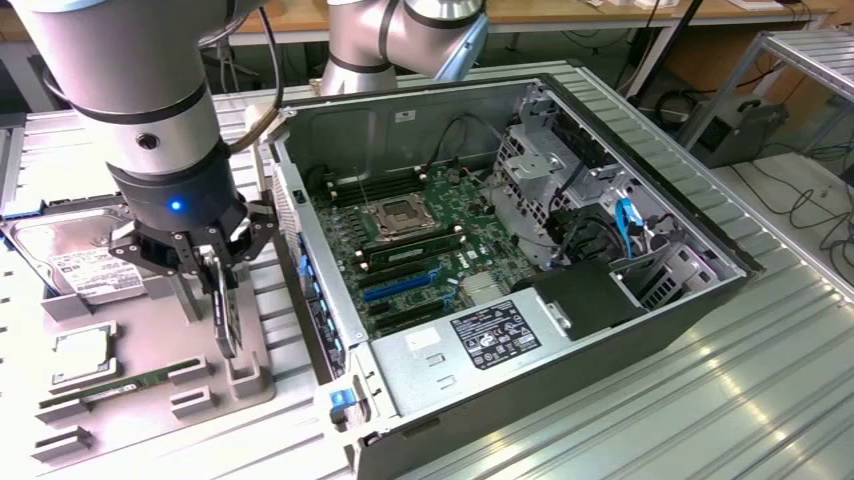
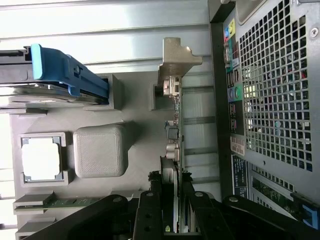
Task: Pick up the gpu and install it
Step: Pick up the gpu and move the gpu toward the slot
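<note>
Tool (image 2: pixel 171 180) clamped on upright gpu (image 2: pixel 173 125), card held clear of grey tray (image 2: pixel 135 107)

Ribbed metal tabletop (image 1: pixel 694 400) — glare-streaked, wooden bench (image 1: pixel 561 12) behind, floor cables (image 1: pixel 807 200)

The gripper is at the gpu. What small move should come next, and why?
Probably a short carry toward the computer: the gripper holds the gpu, which hangs on edge clear of the gray holder, so sideways moves won't jam it there.
</note>
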Robot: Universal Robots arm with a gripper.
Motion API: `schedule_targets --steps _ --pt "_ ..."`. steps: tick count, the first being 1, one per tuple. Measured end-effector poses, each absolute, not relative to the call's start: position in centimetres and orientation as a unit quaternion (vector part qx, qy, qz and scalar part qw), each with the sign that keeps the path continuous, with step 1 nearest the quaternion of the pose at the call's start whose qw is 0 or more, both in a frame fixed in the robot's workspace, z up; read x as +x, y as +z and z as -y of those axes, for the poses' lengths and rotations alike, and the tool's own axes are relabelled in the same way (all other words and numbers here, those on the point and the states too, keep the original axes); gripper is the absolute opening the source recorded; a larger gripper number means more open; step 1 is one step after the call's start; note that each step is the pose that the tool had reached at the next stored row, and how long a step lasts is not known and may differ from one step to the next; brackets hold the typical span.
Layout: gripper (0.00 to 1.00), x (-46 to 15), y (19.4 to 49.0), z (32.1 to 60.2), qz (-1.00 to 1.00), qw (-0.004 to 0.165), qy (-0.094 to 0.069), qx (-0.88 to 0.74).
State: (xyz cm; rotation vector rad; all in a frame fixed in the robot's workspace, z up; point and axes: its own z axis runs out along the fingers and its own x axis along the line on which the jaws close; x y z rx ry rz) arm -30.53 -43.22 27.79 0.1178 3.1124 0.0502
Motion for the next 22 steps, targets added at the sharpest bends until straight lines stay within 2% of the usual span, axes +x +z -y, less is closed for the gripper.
schedule_targets --steps 22 --pt "0.26 -30.53 28.67 43.22 -0.999 0.013 0.016 0.038"
